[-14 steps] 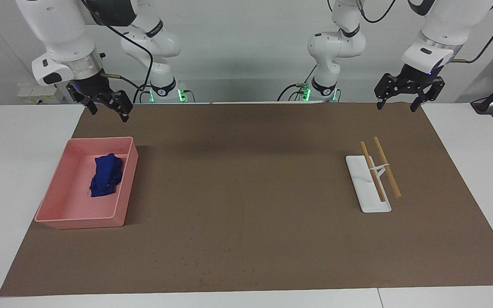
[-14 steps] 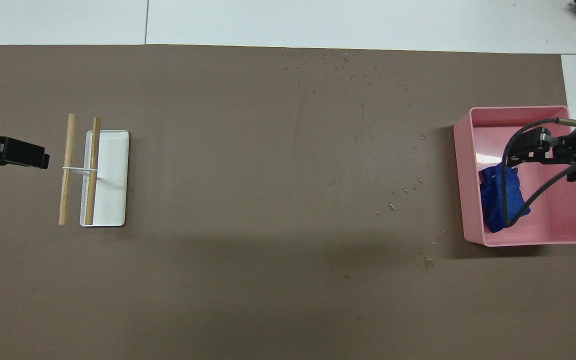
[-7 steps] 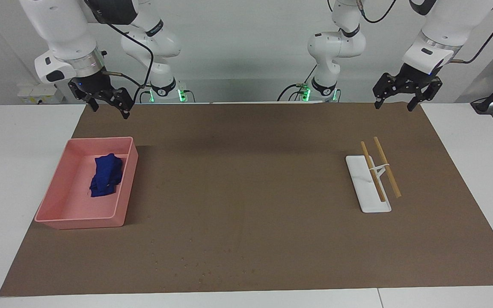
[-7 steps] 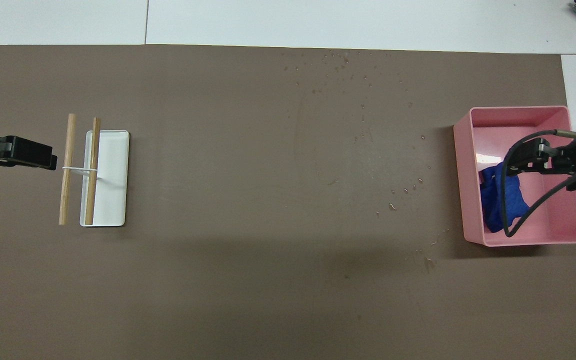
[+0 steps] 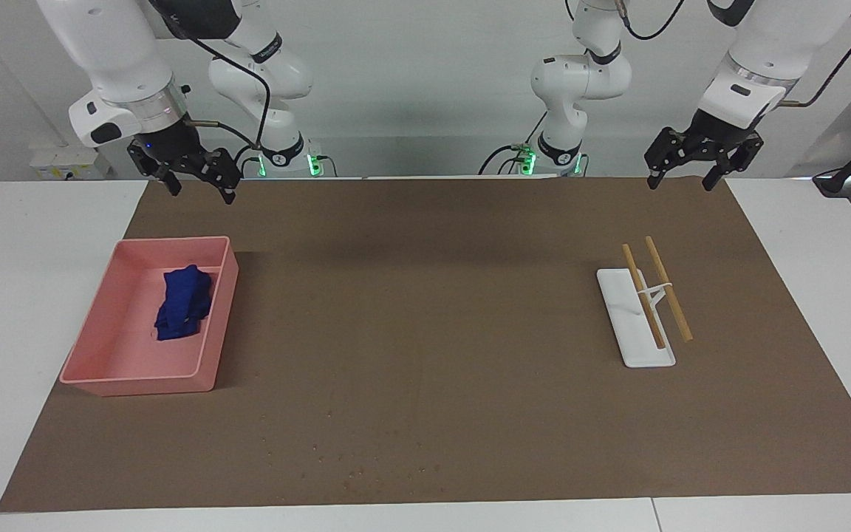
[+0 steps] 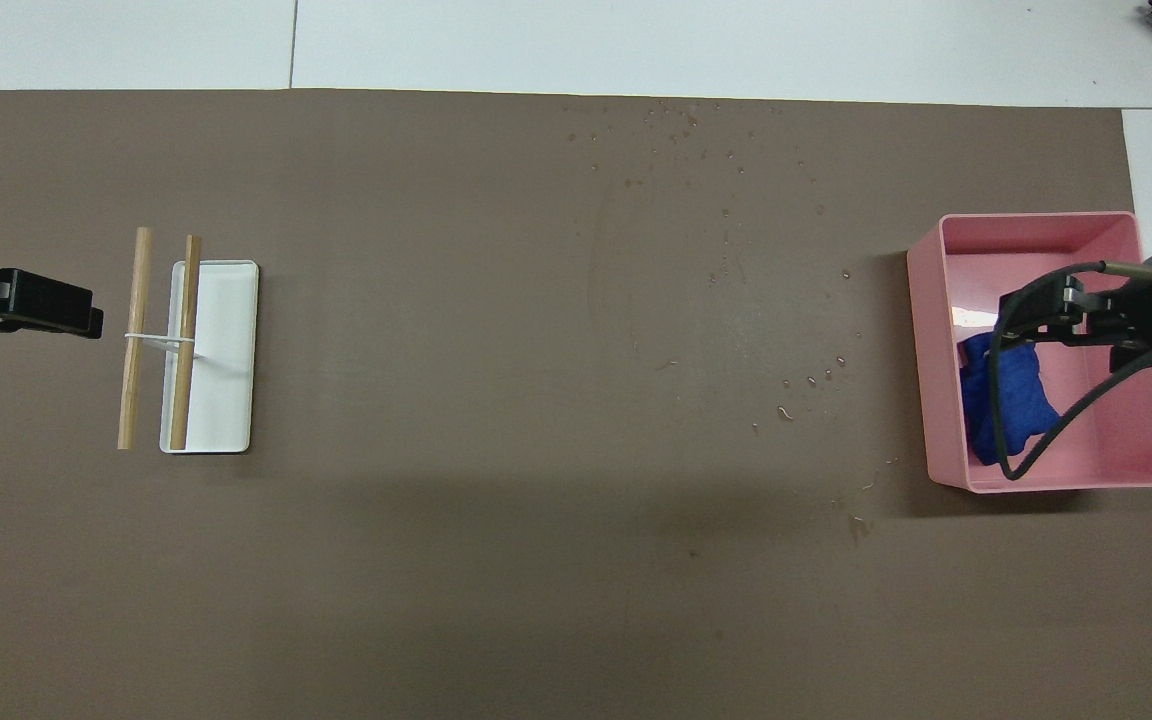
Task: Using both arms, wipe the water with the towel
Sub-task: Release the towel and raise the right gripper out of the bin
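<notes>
Jaws spread on both the left gripper (image 5: 678,180) and right gripper (image 5: 201,191), holding nothing.
Crumpled deep-blue fuzzy towel (image 5: 183,301) lies in a pink plastic bin (image 5: 137,383); glossy water droplets (image 5: 355,458) bead the brown mat.

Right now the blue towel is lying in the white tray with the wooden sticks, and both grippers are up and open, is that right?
Not quite: the towel lies in the pink bin, as the facing view shows. The left gripper and right gripper are indeed up and open.

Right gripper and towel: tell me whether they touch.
Apart. The facing view shows the right gripper open, raised above the mat, with clear space between it and the towel in the pink bin.
</notes>
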